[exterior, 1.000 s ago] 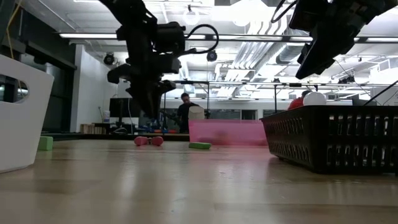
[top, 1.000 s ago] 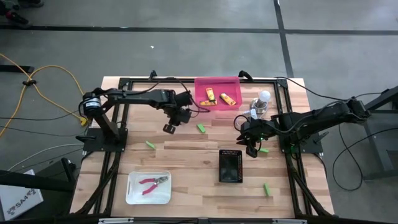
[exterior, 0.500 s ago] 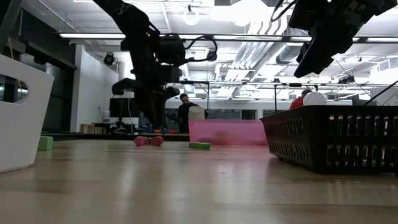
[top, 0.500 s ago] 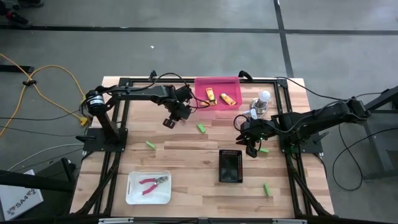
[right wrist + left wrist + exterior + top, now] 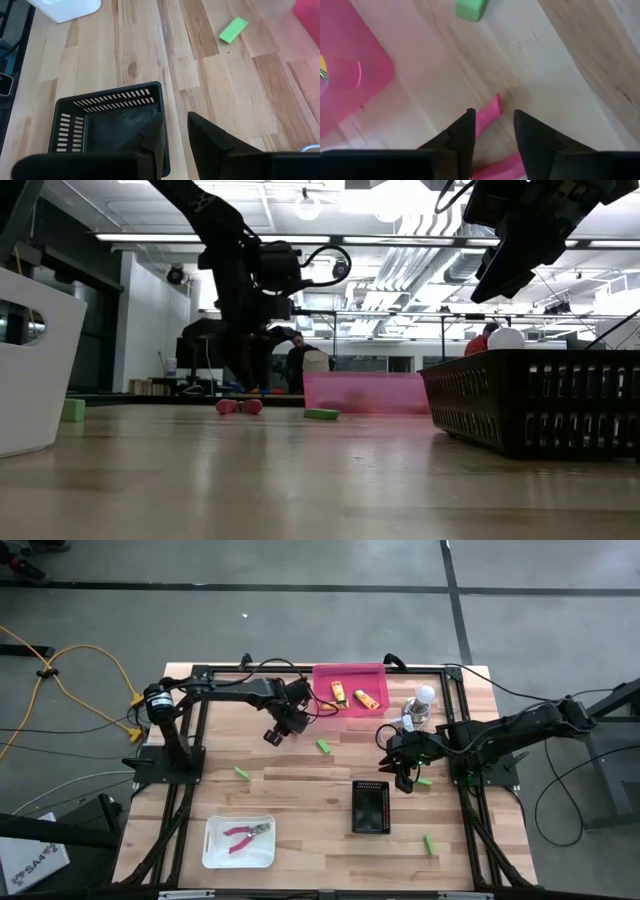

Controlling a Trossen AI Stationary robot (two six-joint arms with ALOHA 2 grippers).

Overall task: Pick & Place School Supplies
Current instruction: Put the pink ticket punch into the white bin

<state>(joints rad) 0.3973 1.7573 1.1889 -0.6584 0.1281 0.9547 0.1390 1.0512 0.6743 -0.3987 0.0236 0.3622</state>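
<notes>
A pink-handled pliers tool lies flat on the wood beside the pink tray; its handle ends show in the low view. My left gripper hangs open just over it, pointing steeply down, with one handle below the gap between its fingers. The gripper hides the tool in the high view. Three yellow-orange pieces lie in the tray. Another pliers tool lies in a white tray. Green blocks lie on the table. My right gripper waits open and empty above the black basket.
A white bulb-like object stands at the far right, near the right arm. The black basket sits right of the table's middle, with one green block beside the right gripper. A black frame runs along the table's edges.
My left gripper has moved toward the table's far edge and sunk closer to the wood, rolling about its own axis, and now hangs over the pink-handled pliers. The pliers have stayed where they lay.
</notes>
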